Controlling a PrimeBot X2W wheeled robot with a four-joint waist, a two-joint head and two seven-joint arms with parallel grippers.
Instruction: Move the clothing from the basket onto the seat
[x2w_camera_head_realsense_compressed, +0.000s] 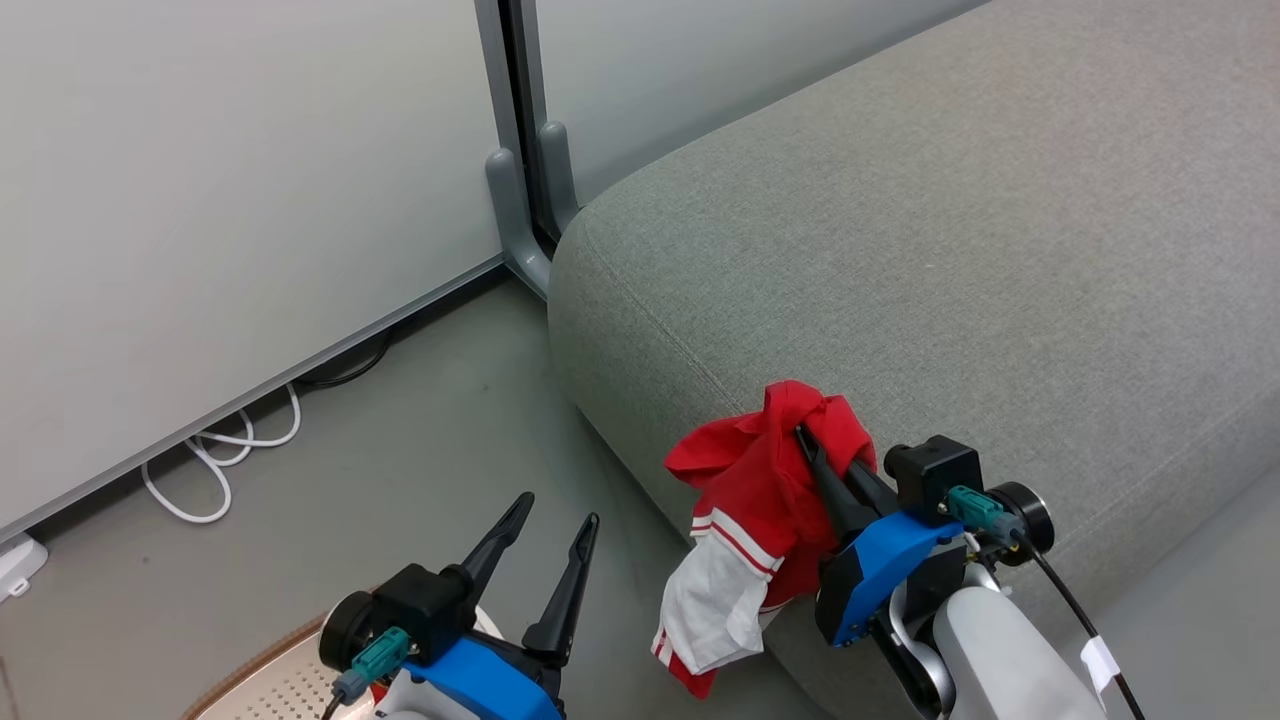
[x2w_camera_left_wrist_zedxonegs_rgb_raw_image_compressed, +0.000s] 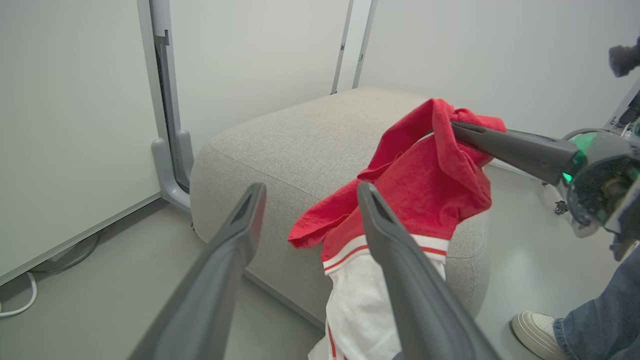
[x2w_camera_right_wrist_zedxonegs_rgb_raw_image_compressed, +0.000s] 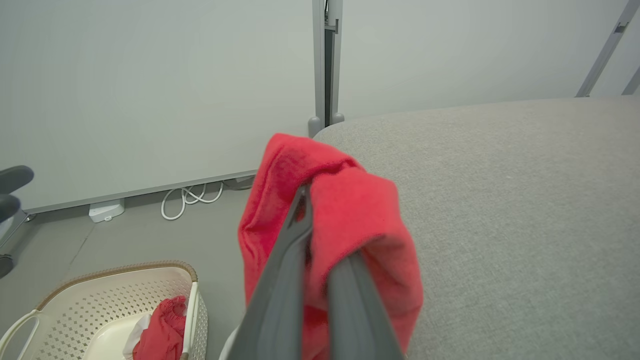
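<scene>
Red garment (x2w_camera_head_realsense_compressed: 765, 490) with a white lower panel and striped trim dangles from the right jaws, which are clamped shut on a bunched fold at its top, at the near edge of the grey seat (x2w_camera_head_realsense_compressed: 950, 250). The cloth hangs with its long axis pointing down, the white end drooping in front of the seat's near side rather than resting on the cushion top; whether it brushes that side cannot be told. The broad top of the seat lies farther off and to the right of the right jaws, so the coming drop appears to turn on carrying the bundle far enough past the edge that the hanging tail lands on the cushion and does not slide to the floor (x2w_camera_head_realsense_compressed: 400, 450). The left jaws stand wide open and empty at the near left, above the basket (x2w_camera_right_wrist_zedxonegs_rgb_raw_image_compressed: 90, 310), where another red piece (x2w_camera_right_wrist_zedxonegs_rgb_raw_image_compressed: 162, 325) lies inside. The right arm (x2w_camera_head_realsense_compressed: 1010, 650) is the nearer to the seat, the left the nearer to the basket. A person's shoe (x2w_camera_left_wrist_zedxonegs_rgb_raw_image_compressed: 532, 325) shows on the floor beside the seat
</scene>
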